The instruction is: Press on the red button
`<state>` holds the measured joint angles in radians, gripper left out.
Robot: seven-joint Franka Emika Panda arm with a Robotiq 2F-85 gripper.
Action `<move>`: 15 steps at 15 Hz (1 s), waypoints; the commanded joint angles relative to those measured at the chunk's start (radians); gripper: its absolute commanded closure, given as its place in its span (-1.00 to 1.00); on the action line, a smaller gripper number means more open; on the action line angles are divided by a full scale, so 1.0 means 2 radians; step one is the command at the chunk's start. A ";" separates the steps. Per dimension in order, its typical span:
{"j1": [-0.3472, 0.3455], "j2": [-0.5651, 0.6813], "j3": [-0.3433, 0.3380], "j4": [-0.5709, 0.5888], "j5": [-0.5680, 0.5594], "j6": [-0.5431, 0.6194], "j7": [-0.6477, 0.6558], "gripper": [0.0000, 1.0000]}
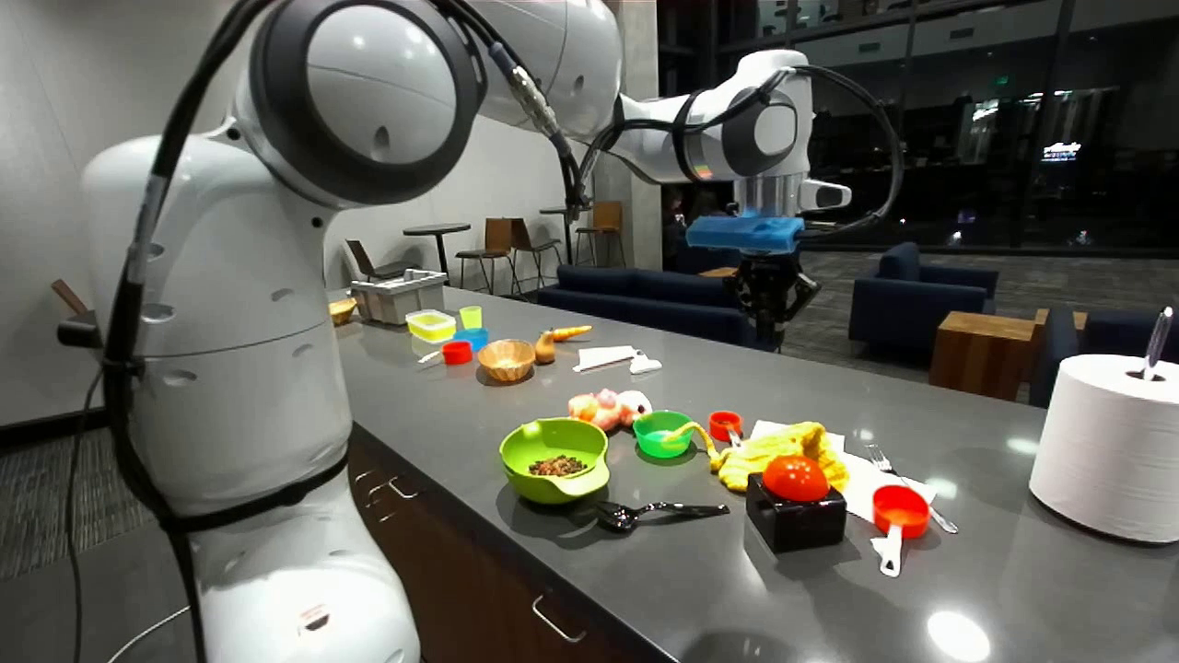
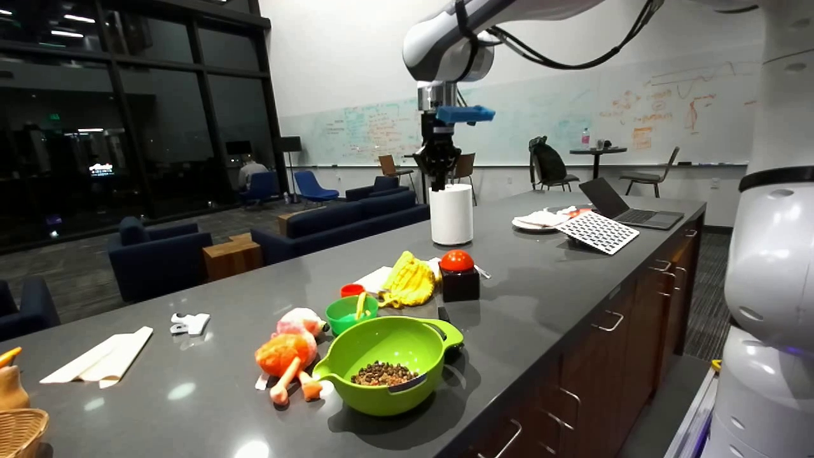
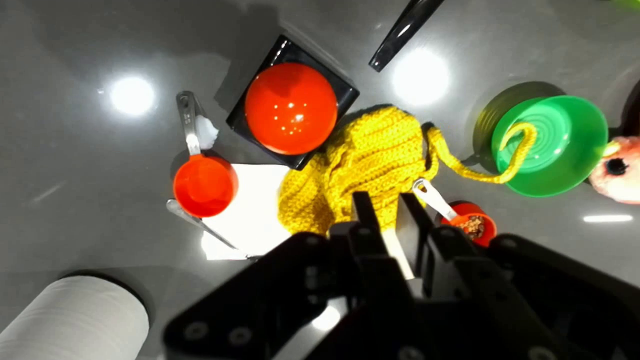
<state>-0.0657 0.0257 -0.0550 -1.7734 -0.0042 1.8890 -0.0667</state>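
Note:
The red button is a round red cap on a black square box, standing on the grey counter. It shows in both exterior views (image 1: 796, 479) (image 2: 457, 261) and at the upper middle of the wrist view (image 3: 291, 108). My gripper (image 3: 384, 200) is partly open, with a narrow gap between its fingers and nothing held. In both exterior views the gripper (image 1: 770, 322) (image 2: 439, 175) points down, high above the counter and apart from the button. In the wrist view the button lies up and left of the fingertips, and the fingertips overlap the yellow knit cloth (image 3: 380, 155).
The yellow cloth touches or nearly touches the button box. Around it are a red scoop-cup (image 3: 206, 185), a second red cup (image 3: 475, 225), a green bowl (image 3: 575, 150), a black spoon (image 1: 636, 513) and a lime bowl (image 1: 543, 442). A paper towel roll (image 1: 1105, 451) stands nearby.

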 commanded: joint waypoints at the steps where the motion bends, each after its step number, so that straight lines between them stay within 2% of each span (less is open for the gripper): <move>1: 0.014 -0.046 0.011 -0.048 -0.006 -0.011 0.018 0.00; 8: 0.044 -0.058 0.042 -0.106 -0.009 -0.010 0.037 -0.96; 15: 0.054 -0.076 0.054 -0.126 -0.020 -0.008 0.052 -1.00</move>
<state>0.0369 -0.0702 0.0481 -1.9850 -0.0112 1.8650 -0.0033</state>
